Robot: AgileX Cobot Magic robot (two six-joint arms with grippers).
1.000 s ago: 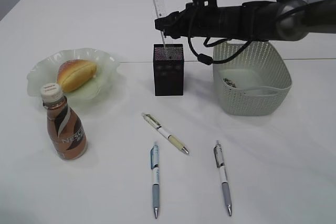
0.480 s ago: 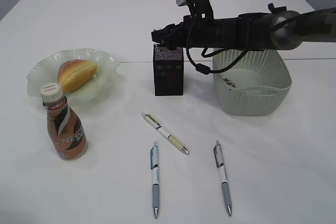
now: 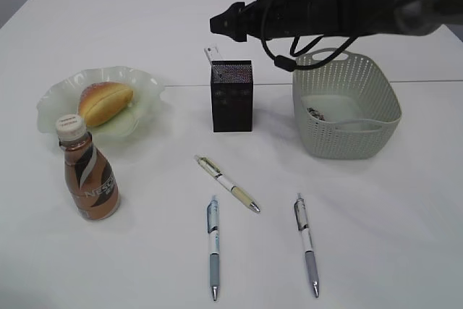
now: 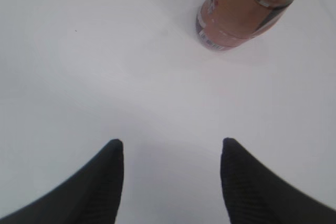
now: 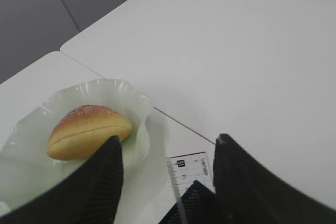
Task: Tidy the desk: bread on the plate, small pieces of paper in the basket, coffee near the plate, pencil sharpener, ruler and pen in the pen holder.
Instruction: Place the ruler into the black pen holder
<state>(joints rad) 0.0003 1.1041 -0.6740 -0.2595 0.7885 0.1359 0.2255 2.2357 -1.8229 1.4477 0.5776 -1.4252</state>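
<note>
Right wrist view showed the right claw (image 5: 166, 179) with its jaws spread and nothing between them, hanging above the ruler (image 5: 190, 173), whose printed end stuck up out of the pen holder (image 3: 232, 95) and leaned toward 11 o'clock. The step in hand looked like the release of that ruler, and doing it well meant lifting straight up until the fingers stood well clear of the ruler's tip, so a sideways swing would not catch it and tip the mesh cup; a pen would be the sensible next pick. In the left wrist view the left claw (image 4: 171, 182) was likewise spread and empty over bare surface (image 3: 376, 236), with the coffee (image 3: 87, 171) at its 1 o'clock. Seen from the exterior view and counting outward from the holder: one ruler, one pen holder, one basket (image 3: 346, 103) at the holder's 3 o'clock with small scraps lying in its bottom, too small to count, and three pens toward 6 o'clock, namely a cream pen (image 3: 227, 183) lying aslant, a blue-grey pen (image 3: 213, 247) and a grey pen (image 3: 307, 244), well apart from one another. At the holder's 9 o'clock lay one plate (image 3: 141, 81) with one bread (image 3: 105, 102) on it, and one coffee bottle just beside the plate at its 6 o'clock. No pencil sharpener could be made out.
</note>
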